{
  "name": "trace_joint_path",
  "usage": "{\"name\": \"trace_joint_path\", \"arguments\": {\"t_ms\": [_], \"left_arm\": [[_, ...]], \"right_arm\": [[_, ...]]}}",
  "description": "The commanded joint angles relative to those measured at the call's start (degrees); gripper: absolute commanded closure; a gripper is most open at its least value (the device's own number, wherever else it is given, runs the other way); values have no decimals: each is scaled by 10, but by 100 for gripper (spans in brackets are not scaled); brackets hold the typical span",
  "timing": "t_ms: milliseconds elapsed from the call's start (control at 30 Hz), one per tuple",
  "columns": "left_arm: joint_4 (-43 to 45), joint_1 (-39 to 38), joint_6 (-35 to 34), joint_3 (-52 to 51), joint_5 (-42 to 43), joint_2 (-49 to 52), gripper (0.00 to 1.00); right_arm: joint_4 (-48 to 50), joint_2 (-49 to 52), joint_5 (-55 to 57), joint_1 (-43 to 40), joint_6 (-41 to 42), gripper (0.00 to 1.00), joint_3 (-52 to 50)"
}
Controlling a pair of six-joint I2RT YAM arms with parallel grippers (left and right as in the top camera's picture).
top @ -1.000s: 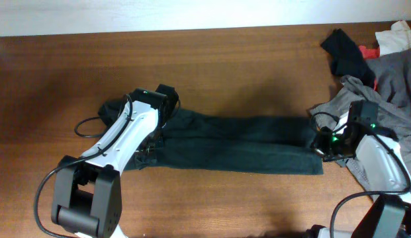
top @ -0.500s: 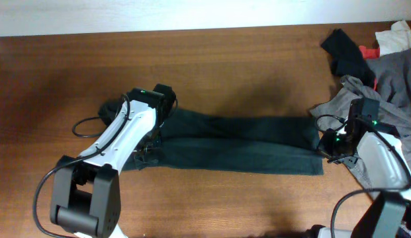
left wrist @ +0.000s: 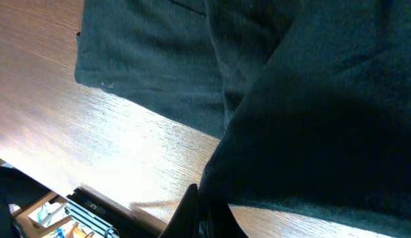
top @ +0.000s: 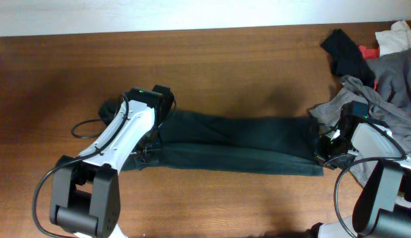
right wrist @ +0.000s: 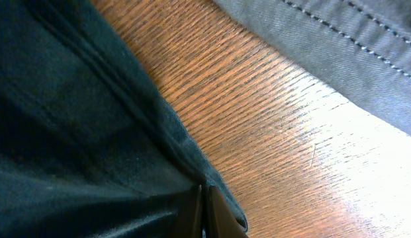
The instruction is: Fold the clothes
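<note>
table (top: 245,59) open at far edge; l hand (left wrist: 202,215) & r hand (right wrist: 204,210) pinch clothes (top: 245,142) ends.

The left arm (top: 129,132) has a smooth white shell and a big black block (top: 79,198) at its bottom. A thin black cable (top: 73,129) loops out beside it. The right arm (top: 372,140) is white and black too, with a tiny green light (top: 333,137). The left claw (left wrist: 200,213) and the right claw (right wrist: 204,210) have thin black tips.

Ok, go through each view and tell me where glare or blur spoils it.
Overhead: even light, sharp, the dark garment nearly without detail. Left wrist: white glare on the table, the garment close to the lens blurred. Right wrist: glare on the table at lower right, the grey garment with crisp stitching.
</note>
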Motion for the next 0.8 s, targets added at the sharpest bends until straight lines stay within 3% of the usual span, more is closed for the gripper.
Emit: {"name": "trace_joint_path", "arguments": {"t_ms": [0,400,433,500,533,633,767], "left_arm": [[9,3,5,-27,2,-9,99],[78,3,5,-106,2,-9,99],[80,3,5,-108,2,-9,93],[80,3,5,-108,-5,-9,81],[79,3,5,-108,-9,-9,77],[79,3,10,-107,-11,-10,52],[66,4,23,-85,-25,-10,42]], "right_arm": [[0,5,22,-2,-1,96,1],[0,5,21,-2,-1,96,1],[0,5,17,-2,-2,96,2],[-7,5,-1,-2,-7,78,9],[-13,5,-6,-2,-8,75,16],[-46,5,-11,-2,-8,51,56],[-111,3,-15,0,-9,41,136]]}}
